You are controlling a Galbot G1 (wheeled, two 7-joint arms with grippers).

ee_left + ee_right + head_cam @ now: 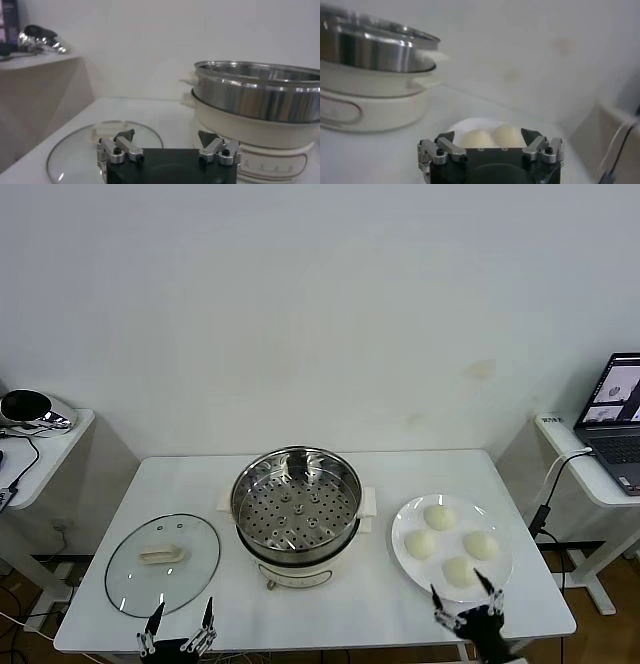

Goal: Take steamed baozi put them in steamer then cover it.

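Observation:
Several cream-white baozi (449,543) lie on a white plate (404,526) at the table's right. The steel steamer (296,502) stands open at the centre, its perforated tray bare; it also shows in the left wrist view (257,95) and the right wrist view (370,50). The glass cover (163,562) lies flat on the table at the left. My right gripper (465,599) is open, at the front edge just before the plate, with baozi (492,137) ahead of it. My left gripper (181,626) is open at the front edge, just before the cover (90,150).
A side table (45,446) with a shiny appliance stands at the left. A laptop (618,409) sits on a desk at the right, with a cable hanging beside the table's right edge. A bare wall rises behind the table.

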